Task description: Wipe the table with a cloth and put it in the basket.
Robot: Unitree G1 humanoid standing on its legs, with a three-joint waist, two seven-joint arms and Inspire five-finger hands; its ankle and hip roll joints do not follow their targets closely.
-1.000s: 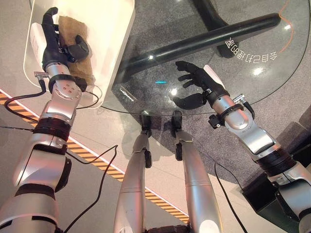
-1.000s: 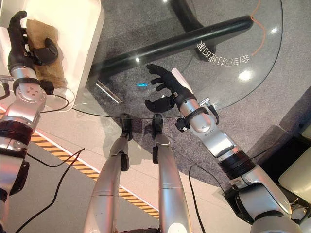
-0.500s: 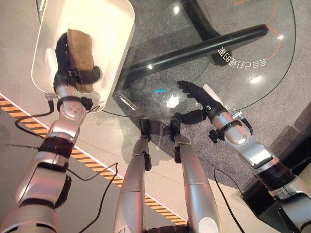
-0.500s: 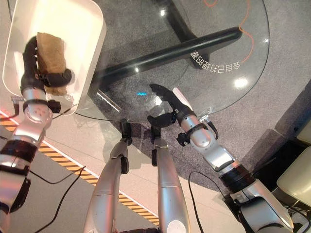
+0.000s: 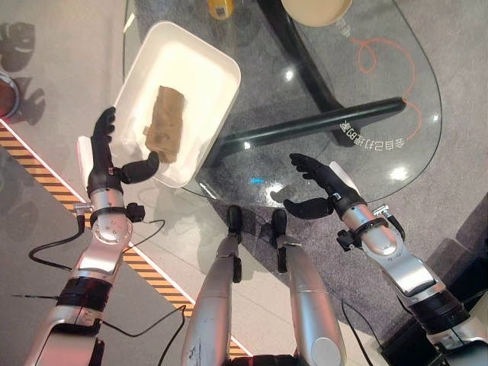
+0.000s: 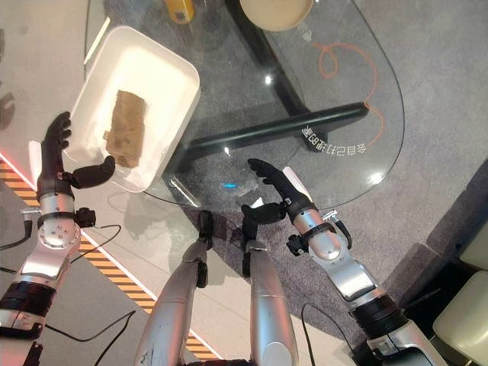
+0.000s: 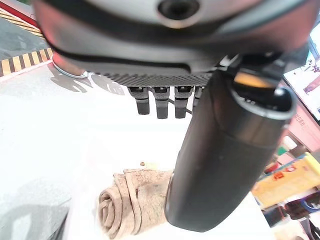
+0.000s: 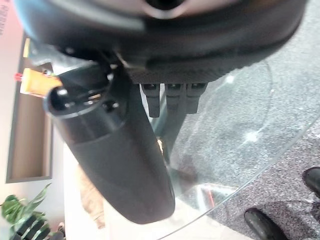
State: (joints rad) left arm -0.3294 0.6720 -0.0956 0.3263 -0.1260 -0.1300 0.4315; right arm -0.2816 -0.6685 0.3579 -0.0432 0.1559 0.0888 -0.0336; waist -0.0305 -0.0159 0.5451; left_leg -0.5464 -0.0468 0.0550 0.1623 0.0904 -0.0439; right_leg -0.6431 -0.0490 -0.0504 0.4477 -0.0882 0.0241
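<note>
The brown cloth [image 5: 165, 122] lies crumpled inside the white basket [image 5: 200, 72], which sits at the left edge of the round glass table [image 5: 374, 107]. My left hand [image 5: 103, 158] hovers just outside the basket's near corner, open, fingers straight, thumb pointing at the rim, holding nothing. In the left wrist view the cloth [image 7: 131, 202] shows past the thumb [image 7: 225, 160] on the basket's white floor. My right hand [image 5: 326, 189] is open above the table's near edge, palm turned sideways and empty; its thumb [image 8: 115, 150] stands apart from the fingers.
A yellow object [image 5: 219, 8] and a beige bowl [image 5: 316, 8] stand at the table's far side. An orange cord [image 5: 377, 55] curls on the glass. The black table base [image 5: 320, 126] shows through it. Hazard-striped tape [image 5: 34, 160] runs along the floor at left.
My left hand has come out of the basket and let go of the cloth, which now lies there alone. The camera has tilted up. The right hand has kept its pose.
</note>
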